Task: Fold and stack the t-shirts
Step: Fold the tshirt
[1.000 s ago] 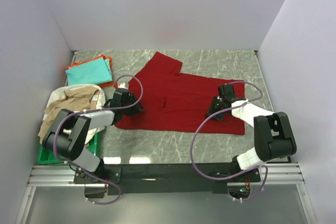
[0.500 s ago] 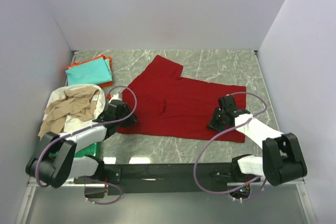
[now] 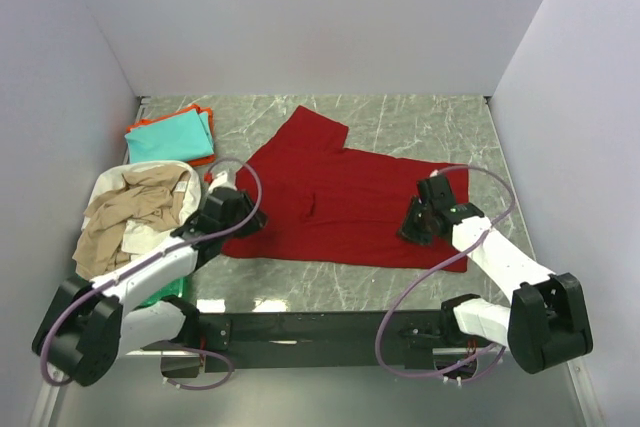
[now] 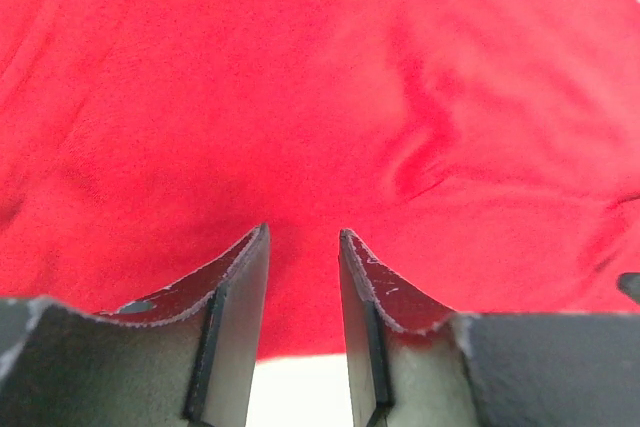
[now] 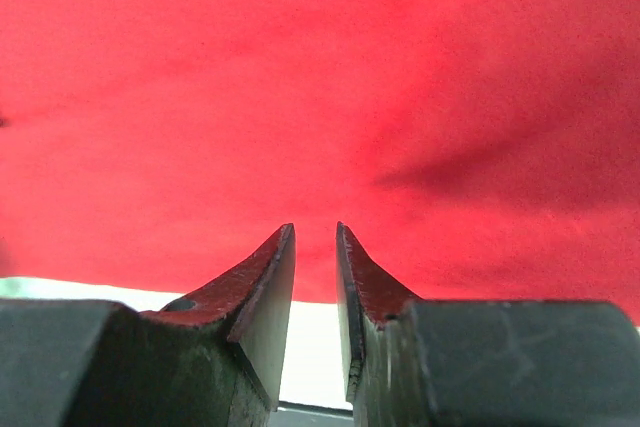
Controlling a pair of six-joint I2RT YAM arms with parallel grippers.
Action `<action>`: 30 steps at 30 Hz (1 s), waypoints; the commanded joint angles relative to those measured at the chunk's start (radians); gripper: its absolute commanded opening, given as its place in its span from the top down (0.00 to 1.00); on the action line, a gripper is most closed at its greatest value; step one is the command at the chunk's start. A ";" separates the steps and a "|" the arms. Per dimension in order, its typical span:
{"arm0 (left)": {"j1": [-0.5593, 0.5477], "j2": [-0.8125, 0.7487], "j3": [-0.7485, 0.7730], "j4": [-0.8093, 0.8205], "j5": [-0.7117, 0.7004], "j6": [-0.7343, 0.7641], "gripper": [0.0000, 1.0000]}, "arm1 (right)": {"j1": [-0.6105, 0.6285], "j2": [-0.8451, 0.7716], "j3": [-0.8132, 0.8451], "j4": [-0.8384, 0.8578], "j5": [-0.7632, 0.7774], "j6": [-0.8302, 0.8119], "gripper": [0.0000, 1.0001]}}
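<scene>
Nearest, wrist views only: left gripper [image 4: 302,237] and right gripper [image 5: 315,232] each show fingers a narrow slot apart at the near hem of the dark red t-shirt [image 3: 340,202]. Whether they pinch it, cannot tell. The top view alone gives the layout: red shirt spread at centre, beige t-shirt [image 3: 130,212] heaped at 9 o'clock, teal t-shirt [image 3: 172,137] on orange t-shirt [image 3: 204,160] at 10 o'clock. Fingertips hard to make out from above.

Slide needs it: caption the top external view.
Left gripper and right gripper sit at the near edge of a large dark red cloth t-shirt spread on marble table.
</scene>
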 commanded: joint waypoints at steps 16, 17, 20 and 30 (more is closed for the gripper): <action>-0.005 0.364 0.074 0.347 0.170 0.047 0.64 | 0.241 0.344 0.090 0.252 -0.055 0.030 0.70; -0.005 0.356 0.059 0.341 0.159 0.041 0.64 | 0.249 0.346 0.073 0.251 -0.047 0.035 0.70; -0.005 0.335 -0.011 0.325 0.137 0.031 0.64 | 0.287 0.341 0.044 0.244 -0.021 0.066 0.71; -0.047 0.111 -0.202 0.211 0.035 -0.089 0.65 | 0.410 0.289 -0.082 0.209 0.037 0.181 0.71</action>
